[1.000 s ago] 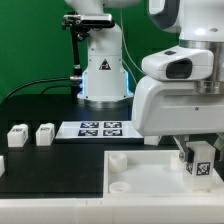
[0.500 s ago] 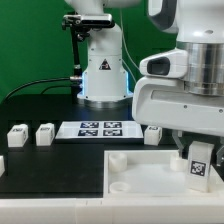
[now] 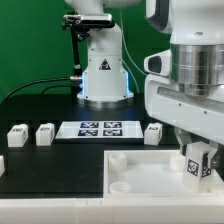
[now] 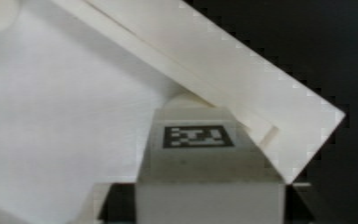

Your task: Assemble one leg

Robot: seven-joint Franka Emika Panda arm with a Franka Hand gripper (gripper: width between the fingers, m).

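Gripping leg (image 3: 196, 166) in hand (image 3: 197, 160), above panel (image 3: 140, 172).

Even bright indoor light, soft shadows, wrist view blurred, whites glaring

Leg (image 3: 198, 166): white plastic, smooth, faintly satin, bearing a matt printed black-and-white tag. The other legs (image 3: 17, 137), (image 3: 45, 134): same white plastic. Panel (image 3: 140, 170): white, smooth, low sheen. Marker board (image 3: 100, 128): thin, flat, matt white with printed tags. Surface (image 3: 50, 165): black, matt. Arm housing (image 3: 190, 95): glossy white moulded plastic. Backdrop (image 3: 30, 40): green, matt, cloth-like.
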